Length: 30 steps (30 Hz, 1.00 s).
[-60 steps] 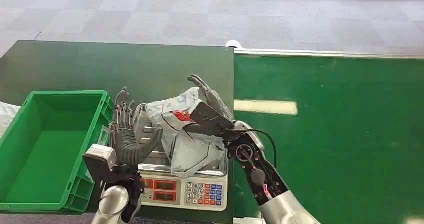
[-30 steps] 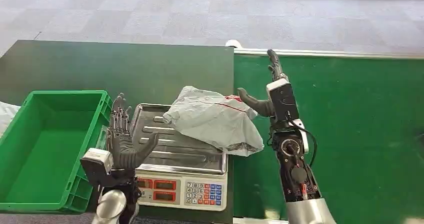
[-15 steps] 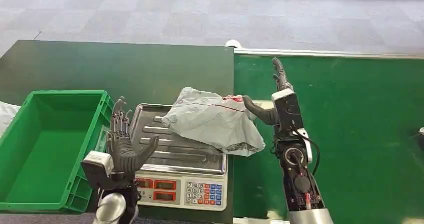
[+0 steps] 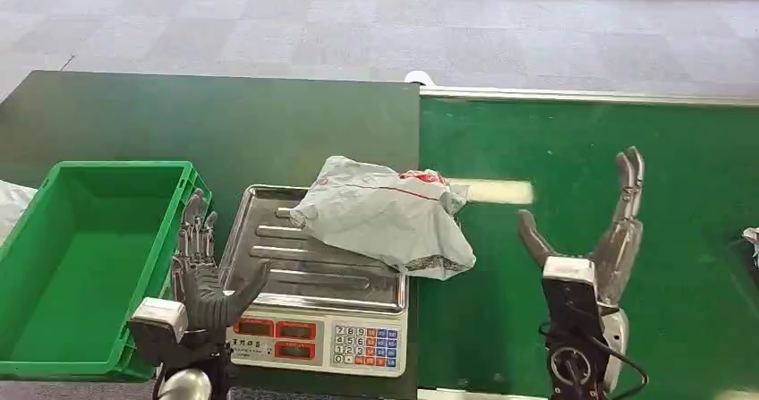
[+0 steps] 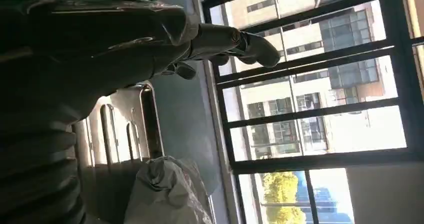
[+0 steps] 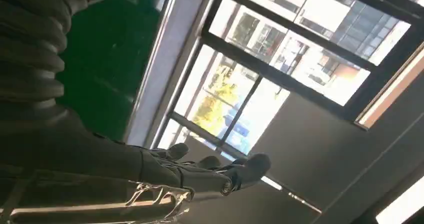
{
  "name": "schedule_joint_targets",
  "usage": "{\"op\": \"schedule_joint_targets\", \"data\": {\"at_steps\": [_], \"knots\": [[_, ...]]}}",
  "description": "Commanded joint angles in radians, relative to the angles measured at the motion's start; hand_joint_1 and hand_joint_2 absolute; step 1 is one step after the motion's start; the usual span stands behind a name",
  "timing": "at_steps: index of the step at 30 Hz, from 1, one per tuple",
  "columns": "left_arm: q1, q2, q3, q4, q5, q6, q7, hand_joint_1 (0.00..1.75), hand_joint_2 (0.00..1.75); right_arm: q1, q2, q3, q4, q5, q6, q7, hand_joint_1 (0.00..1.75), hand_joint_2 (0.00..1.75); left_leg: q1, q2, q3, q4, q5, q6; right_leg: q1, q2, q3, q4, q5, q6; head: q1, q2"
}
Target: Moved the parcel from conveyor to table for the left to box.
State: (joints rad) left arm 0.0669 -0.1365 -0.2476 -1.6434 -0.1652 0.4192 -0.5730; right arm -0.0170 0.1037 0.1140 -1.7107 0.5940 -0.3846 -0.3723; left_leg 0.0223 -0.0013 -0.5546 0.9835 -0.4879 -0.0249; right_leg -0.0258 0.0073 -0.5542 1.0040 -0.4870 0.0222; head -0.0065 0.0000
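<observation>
Nearest the robot, the left hand (image 4: 204,284) is being held upright just beside the near left corner of the scale (image 4: 318,284), its fingers spread apart and nothing being gripped. On the other side of the scale, over the green conveyor (image 4: 626,239), the right hand (image 4: 595,239) is being held up well apart from the scale, fingers splayed wide and likewise empty. The parcel (image 4: 385,217), a grey plastic mailer with red print, is lying slumped across the far right part of the scale's steel tray, one edge drooping past the tray's right side. To the left of the scale, the green box (image 4: 54,328) is sitting open. The parcel is being judged light, soft and slick: the crumpled film is likely to fold and slide under the fingers instead of holding a shape. A grasp is best taken on the bunched bulk near the tray's middle, with film gathered between thumb and fingers, since the thin hanging edge is likely to slip free. Beyond the scale, the dark table (image 4: 224,123) is extending toward grey floor.
</observation>
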Motion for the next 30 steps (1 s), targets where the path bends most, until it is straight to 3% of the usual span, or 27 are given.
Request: {"op": "schedule_joint_targets", "data": {"at_steps": [1, 5, 10, 20, 24, 30], "knots": [[-0.05, 0.087, 0.041, -0.02, -0.047, -0.041, -0.035, 0.0, 1.75, 0.4, -0.069, -0.215, -0.231, -0.123, -0.015, -0.112, 0.0, 1.75, 0.0, -0.009, 0.0, -0.001, 0.001, 0.001, 0.001, -0.009, 0.004, -0.002, -0.001, -0.002, 0.0, 0.0], [-0.077, 0.107, 0.024, -0.023, -0.092, -0.056, -0.027, 0.0, 1.75, 0.431, -0.037, -0.175, -0.205, -0.137, 0.002, -0.144, 0.0, 1.75, 0.0, -0.005, 0.0, -0.001, 0.001, 0.001, 0.001, -0.006, 0.003, -0.001, -0.001, -0.002, 0.0, 0.0], [-0.175, 0.137, -0.012, 0.04, -0.166, -0.1, 0.026, 0.0, 1.75, 0.403, -0.026, -0.089, -0.166, -0.048, -0.013, -0.121, 0.0, 1.75, 0.0, -0.003, 0.0, -0.001, 0.002, 0.001, 0.001, -0.005, 0.003, -0.001, 0.0, -0.002, 0.001, 0.0], [-0.33, 0.11, -0.069, 0.22, -0.301, -0.255, 0.184, 0.0, 1.75, 0.305, -0.071, 0.055, -0.087, 0.059, 0.018, -0.101, 0.0, 1.75, 0.0, 0.001, 0.004, -0.001, 0.002, 0.001, 0.001, -0.001, 0.006, -0.001, 0.001, -0.001, 0.001, 0.0], [-0.341, 0.101, -0.066, 0.241, -0.301, -0.257, 0.184, 0.0, 1.75, 0.295, -0.075, 0.056, -0.082, 0.054, 0.018, -0.098, 0.0, 1.75, 0.0, 0.0, 0.004, -0.002, 0.002, 0.002, 0.001, -0.002, 0.006, -0.002, 0.002, -0.002, 0.0, 0.0], [-0.443, 0.081, -0.083, 0.437, -0.399, -0.351, 0.339, 0.0, 1.75, 0.242, -0.123, 0.147, -0.064, 0.04, 0.024, -0.133, 0.0, 1.75, 0.0, -0.001, 0.004, -0.002, 0.003, 0.002, 0.001, -0.002, 0.006, -0.002, 0.002, -0.002, 0.001, 0.0]]}}
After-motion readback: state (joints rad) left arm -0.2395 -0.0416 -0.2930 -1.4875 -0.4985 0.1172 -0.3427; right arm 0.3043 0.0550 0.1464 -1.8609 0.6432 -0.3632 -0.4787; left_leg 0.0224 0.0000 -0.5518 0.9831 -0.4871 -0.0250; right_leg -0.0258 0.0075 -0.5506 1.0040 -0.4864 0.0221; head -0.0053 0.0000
